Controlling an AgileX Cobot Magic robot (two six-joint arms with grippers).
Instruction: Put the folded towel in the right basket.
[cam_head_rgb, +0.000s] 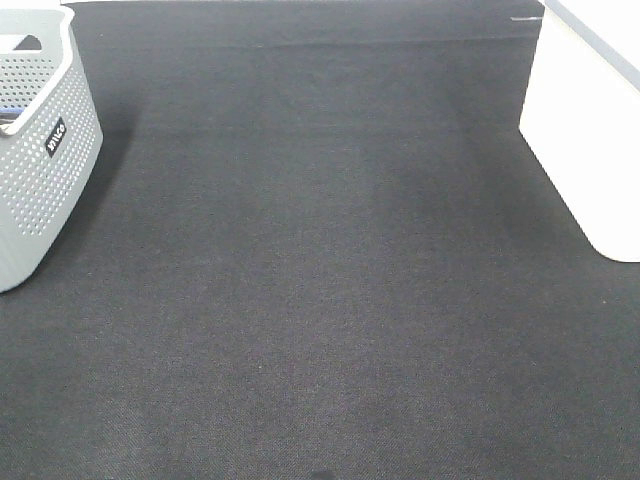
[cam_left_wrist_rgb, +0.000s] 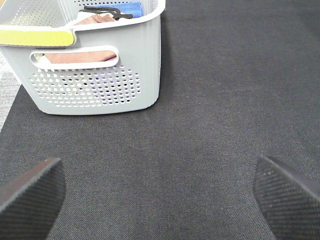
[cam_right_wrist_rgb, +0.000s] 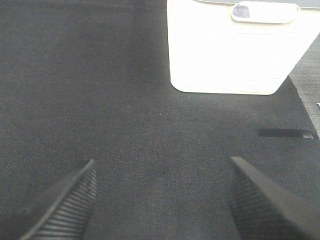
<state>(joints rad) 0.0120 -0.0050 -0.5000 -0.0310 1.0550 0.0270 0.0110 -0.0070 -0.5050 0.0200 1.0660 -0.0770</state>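
Note:
The right basket (cam_head_rgb: 590, 130), a plain white smooth bin, stands at the right edge of the dark mat; it also shows in the right wrist view (cam_right_wrist_rgb: 225, 55). Through its handle opening I see a small pale lavender patch (cam_right_wrist_rgb: 243, 10), which looks like the folded towel inside it. The towel shows nowhere else. My left gripper (cam_left_wrist_rgb: 160, 205) is open and empty over bare mat, facing the grey basket. My right gripper (cam_right_wrist_rgb: 162, 207) is open and empty over bare mat, facing the white bin. Neither gripper shows in the exterior high view.
A grey perforated basket (cam_head_rgb: 40, 150) with a black label stands at the left edge; the left wrist view shows it (cam_left_wrist_rgb: 95, 85) holding brownish cloths, a blue item and a black one. A dark mat (cam_head_rgb: 320, 280) covers the table.

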